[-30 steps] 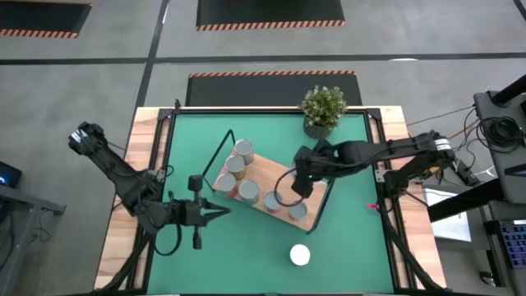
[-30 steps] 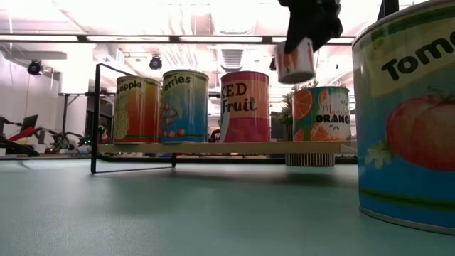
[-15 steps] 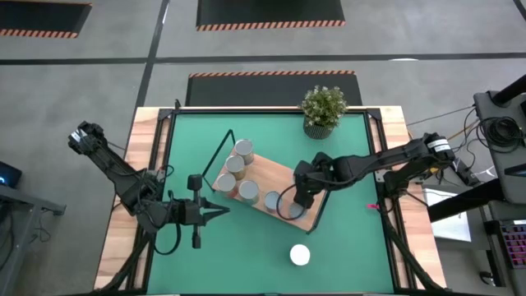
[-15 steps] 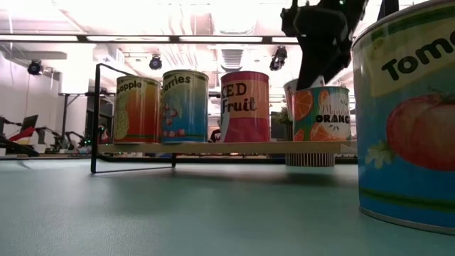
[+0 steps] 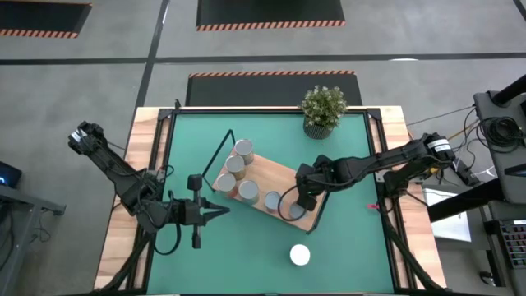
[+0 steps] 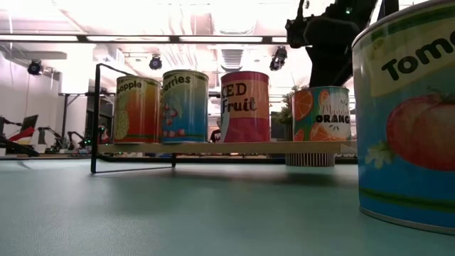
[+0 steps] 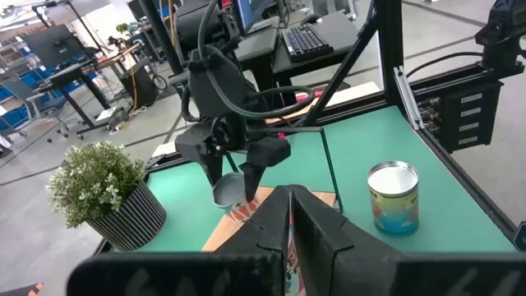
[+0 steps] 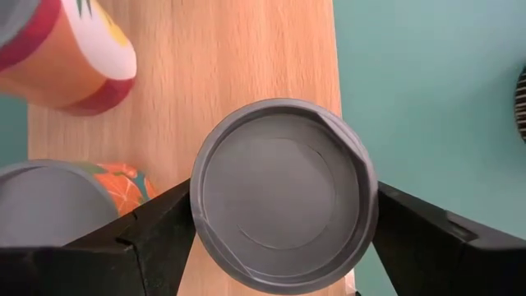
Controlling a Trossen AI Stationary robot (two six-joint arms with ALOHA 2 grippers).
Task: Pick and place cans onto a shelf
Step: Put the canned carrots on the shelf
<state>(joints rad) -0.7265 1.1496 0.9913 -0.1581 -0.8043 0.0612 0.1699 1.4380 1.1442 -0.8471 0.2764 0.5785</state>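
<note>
Your right pincer [image 5: 297,205] is over the near-right end of the shelf [image 5: 271,175], straight above a can [image 8: 283,194] that stands upright on the wood. In the right wrist view you look down on that can's grey round top, with one dark finger [image 8: 140,238] on each side of it. The fingers stand wide and look like they are just beside the can, not squeezing it. So the pincer looks let go, and the can seems to rest on the shelf by itself.

The thing that matters now is this: the can is right under the pincer and stands straight up. So the way out is straight up. If you pull off sideways, a finger could bump this can or the orange can [image 8: 49,201] just beside it.

More cans already stand on the shelf in a row: a red fruit can [image 6: 245,107], a blue berries can [image 6: 185,107] and a yellow can [image 6: 137,109].

One can is left on the green surface [image 5: 353,238]. It is the white-topped tomato can [image 5: 300,255], which stands apart from the shelf, toward the front edge. Your right arm is nearer to it, I think.

Your left pincer [image 5: 220,211] waits high over the surface, left of the shelf. It is closed tight and holds nothing.
</note>
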